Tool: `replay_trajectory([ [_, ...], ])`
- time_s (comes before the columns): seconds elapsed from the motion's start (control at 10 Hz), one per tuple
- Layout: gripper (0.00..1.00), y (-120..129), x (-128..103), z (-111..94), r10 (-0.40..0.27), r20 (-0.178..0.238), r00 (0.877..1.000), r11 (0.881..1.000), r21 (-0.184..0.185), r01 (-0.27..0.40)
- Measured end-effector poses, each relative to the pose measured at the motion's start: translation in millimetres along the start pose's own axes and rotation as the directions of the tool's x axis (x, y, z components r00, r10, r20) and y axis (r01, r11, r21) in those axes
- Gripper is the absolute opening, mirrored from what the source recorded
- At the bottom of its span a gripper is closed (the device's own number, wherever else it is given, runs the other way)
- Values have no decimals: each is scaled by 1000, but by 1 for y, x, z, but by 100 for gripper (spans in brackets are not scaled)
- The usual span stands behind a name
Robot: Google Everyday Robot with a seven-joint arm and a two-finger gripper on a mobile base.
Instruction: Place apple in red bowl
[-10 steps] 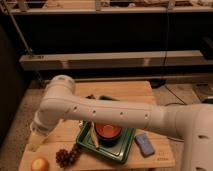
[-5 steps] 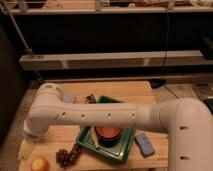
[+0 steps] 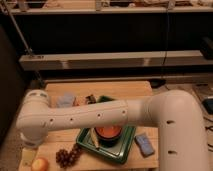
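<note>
The apple (image 3: 40, 164) is a small yellow-orange fruit at the near left corner of the wooden table. The red bowl (image 3: 109, 133) sits inside a green tray (image 3: 125, 150) in the middle of the table, to the right of the apple. My white arm stretches from the right across the table, passes in front of the tray's far part, and bends down at the left. My gripper (image 3: 28, 151) hangs at the table's left edge, just above and left of the apple. The apple lies on the table, apart from the bowl.
A dark bunch of grapes (image 3: 67, 156) lies between the apple and the tray. A blue object (image 3: 145, 144) lies right of the tray. A pale blue packet (image 3: 65, 101) and a small dark item (image 3: 90, 99) sit at the far side. Shelving stands behind the table.
My arm's elbow has swung left and my gripper has come down towards the table's left edge near the apple. The apple, grapes and bowl have not moved.
</note>
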Motion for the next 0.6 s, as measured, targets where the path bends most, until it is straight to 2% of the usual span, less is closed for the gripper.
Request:
replay_trajectory([
  [0.1, 80, 0, -5, 12, 5, 7, 1000, 1000, 8, -6],
  [0.3, 80, -2, -9, 30, 4, -25, 1000, 999, 36, -3],
  [0.4, 80, -2, -10, 33, -2, -66, 998, 999, 43, 4],
  [0.5, 80, -5, -12, 37, -38, -139, 990, 998, 48, 45],
  [0.6, 80, -11, -12, 40, -88, -188, 978, 994, 47, 98],
])
